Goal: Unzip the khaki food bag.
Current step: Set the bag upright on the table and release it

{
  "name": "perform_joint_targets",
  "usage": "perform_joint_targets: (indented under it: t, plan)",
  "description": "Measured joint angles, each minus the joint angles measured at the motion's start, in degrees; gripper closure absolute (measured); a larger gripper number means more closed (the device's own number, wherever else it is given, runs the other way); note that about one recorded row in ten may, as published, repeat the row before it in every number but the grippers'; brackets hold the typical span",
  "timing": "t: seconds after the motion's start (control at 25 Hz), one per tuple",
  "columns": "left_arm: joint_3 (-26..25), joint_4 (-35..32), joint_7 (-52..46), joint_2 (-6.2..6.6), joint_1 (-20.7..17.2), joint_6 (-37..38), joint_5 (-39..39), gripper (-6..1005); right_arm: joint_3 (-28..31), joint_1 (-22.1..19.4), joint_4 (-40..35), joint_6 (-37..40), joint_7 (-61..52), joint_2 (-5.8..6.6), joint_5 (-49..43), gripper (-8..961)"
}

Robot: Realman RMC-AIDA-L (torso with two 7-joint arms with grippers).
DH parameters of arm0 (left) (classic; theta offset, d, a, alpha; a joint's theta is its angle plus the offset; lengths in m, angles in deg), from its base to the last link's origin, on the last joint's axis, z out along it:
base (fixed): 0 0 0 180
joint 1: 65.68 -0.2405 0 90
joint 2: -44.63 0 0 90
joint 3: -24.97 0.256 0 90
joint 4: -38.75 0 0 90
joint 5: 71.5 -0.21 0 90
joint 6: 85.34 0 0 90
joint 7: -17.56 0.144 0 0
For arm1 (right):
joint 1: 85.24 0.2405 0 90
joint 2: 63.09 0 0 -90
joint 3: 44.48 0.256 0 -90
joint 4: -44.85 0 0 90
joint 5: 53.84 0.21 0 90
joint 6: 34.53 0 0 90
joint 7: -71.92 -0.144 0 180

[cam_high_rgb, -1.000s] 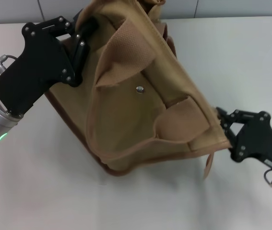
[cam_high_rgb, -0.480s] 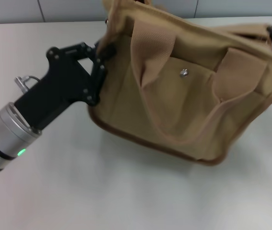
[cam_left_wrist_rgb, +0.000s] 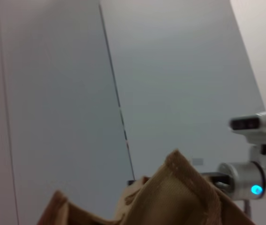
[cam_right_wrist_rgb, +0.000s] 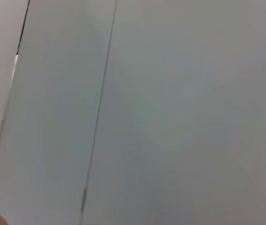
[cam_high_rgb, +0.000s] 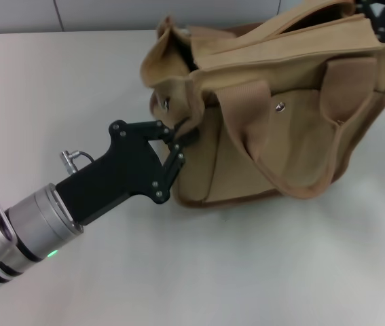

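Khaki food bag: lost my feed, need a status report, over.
Left end effector shut on khaki food bag at its left end. Right end effector at bag's far right top corner, grip unclear. Nothing in the way.

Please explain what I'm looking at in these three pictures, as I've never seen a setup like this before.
This is a two-armed robot; each arm ends in a gripper. The wide picture comes from a camera on its head, looking down at a white table. Over the table is a khaki bag with loop handles and a silver snap. The left gripper, black on a silver arm, pinches the fabric at the bag's left end. The right gripper is barely in view at the bag's top right corner, so its grip cannot be judged. The other two pictures come from cameras on the wrists. They mostly show a grey wall; the left wrist one also catches an edge of the bag and the other arm.
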Motion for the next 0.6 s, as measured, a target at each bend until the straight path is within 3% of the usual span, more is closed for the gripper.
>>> perform_joint_targets:
  t: [0.32, 0.6]
  plan:
    - [-0.3, -0.2, -1.2, -0.01, -0.5, -0.9, -0.7, 848, -2.1, -0.5, 1.6, -0.8, -1.1, -0.14, 0.4, 871]
    - [0.0, -4.0, -7.0, 0.40, -1.8, 1.3, -0.8, 844, -2.0, -3.7, 1.8, 0.5, -1.3, -0.05, 6.8, 691]
